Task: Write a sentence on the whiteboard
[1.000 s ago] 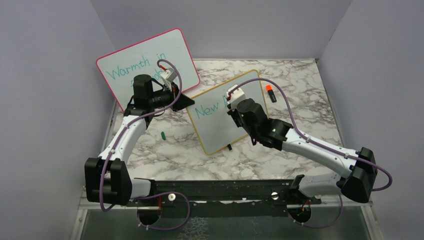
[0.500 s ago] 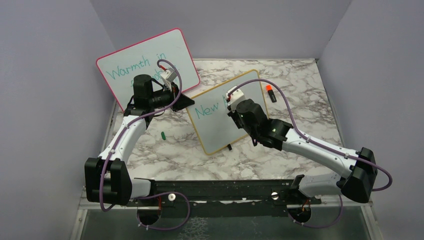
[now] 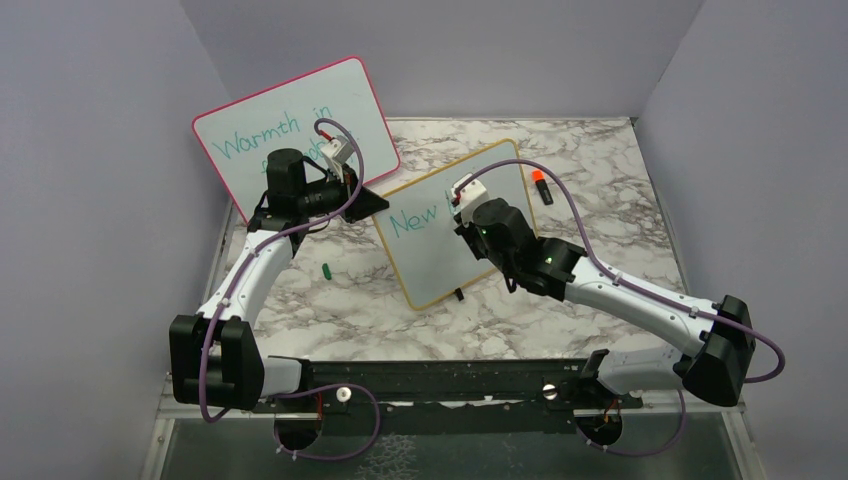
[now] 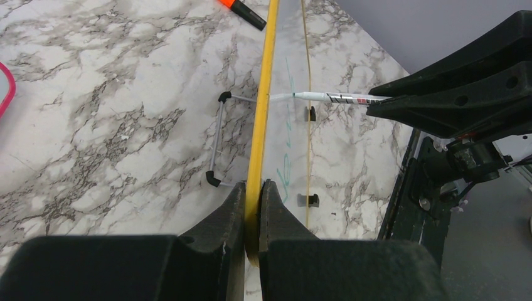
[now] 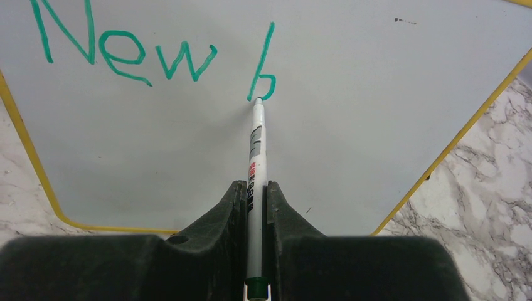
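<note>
Out on the bench [image 3: 620, 180], the sentence [image 5: 157, 56] is barely begun, just "New b".
The whiteboard [image 3: 430, 265] stands propped; left jaws pinch its yellow frame, right jaws grip the marker [image 5: 256, 150], tip on the b, probably plenty left to write.

Two whiteboards: one yellow-framed whiteboard [image 3: 428, 266] and one pink-framed whiteboard [image 3: 258, 118]. Two markers: one white marker [image 5: 256, 147] and one black marker with an orange cap [image 3: 541, 187]. One loose green cap [image 3: 326, 269]. Two pincers: left pincer [image 4: 253, 204], right pincer [image 5: 253, 195].
</note>
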{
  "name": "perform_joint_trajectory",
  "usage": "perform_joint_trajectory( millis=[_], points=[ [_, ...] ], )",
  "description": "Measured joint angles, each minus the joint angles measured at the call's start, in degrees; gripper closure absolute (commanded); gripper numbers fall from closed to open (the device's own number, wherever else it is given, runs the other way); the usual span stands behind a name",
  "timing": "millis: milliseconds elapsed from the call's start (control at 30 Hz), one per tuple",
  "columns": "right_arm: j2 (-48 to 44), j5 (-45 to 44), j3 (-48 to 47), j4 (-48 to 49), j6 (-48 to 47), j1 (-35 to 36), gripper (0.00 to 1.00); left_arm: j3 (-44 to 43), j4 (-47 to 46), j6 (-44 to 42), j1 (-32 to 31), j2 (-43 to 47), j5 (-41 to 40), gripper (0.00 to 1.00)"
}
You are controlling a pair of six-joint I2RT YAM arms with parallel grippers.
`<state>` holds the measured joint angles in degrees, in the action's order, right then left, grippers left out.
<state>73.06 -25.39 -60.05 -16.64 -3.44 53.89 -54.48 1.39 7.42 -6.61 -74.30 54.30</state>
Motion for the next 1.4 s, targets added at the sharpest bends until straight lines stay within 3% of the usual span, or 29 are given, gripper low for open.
perform_joint_trajectory(
  millis=[600, 1400],
  points=[
    [-0.5, 2.2, -0.2, 0.0, 0.5, 0.0, 1.0, -0.1, 0.0, 0.0, 0.0, 0.0, 0.0, 1.0],
    [-3.5, -1.8, 2.1, 1.6, -0.9, -1.7, 1.0, -0.3, 0.6, -0.2, 0.0, 0.0, 0.0, 1.0]
  ],
)
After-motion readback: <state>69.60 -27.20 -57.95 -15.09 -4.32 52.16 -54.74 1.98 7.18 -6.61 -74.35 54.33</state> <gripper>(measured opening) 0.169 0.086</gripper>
